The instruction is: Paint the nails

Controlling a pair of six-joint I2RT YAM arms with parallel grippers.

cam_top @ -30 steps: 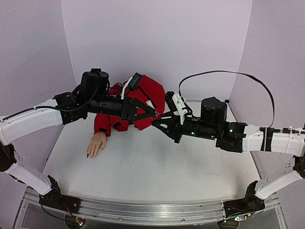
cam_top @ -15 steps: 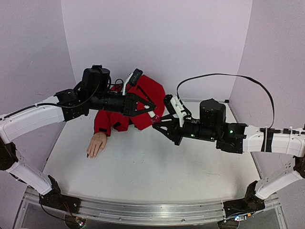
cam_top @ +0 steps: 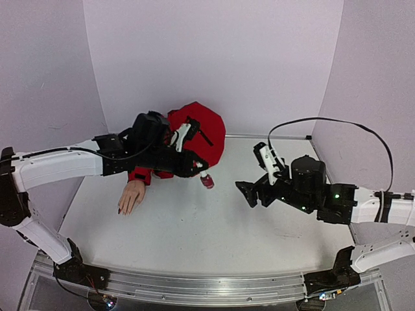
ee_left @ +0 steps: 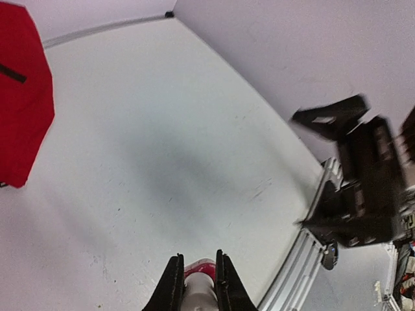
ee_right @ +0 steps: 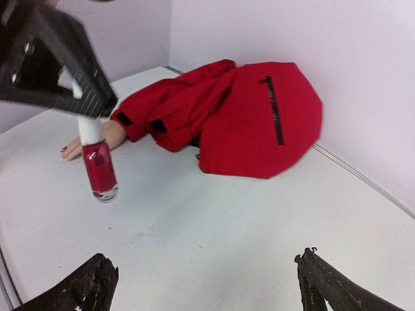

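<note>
Left jaws clench the polish bottle [ee_right: 99, 170], red liquid inside; right jaws spread wide.

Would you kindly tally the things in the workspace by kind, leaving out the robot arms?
Jacket: 1
Mannequin hand: 1
Polish bottle: 1
Total: 3

right pincer [cam_top: 245, 194] now wide, well apart from bottle [ee_right: 100, 170] in left pincer [cam_top: 200, 168]
</note>
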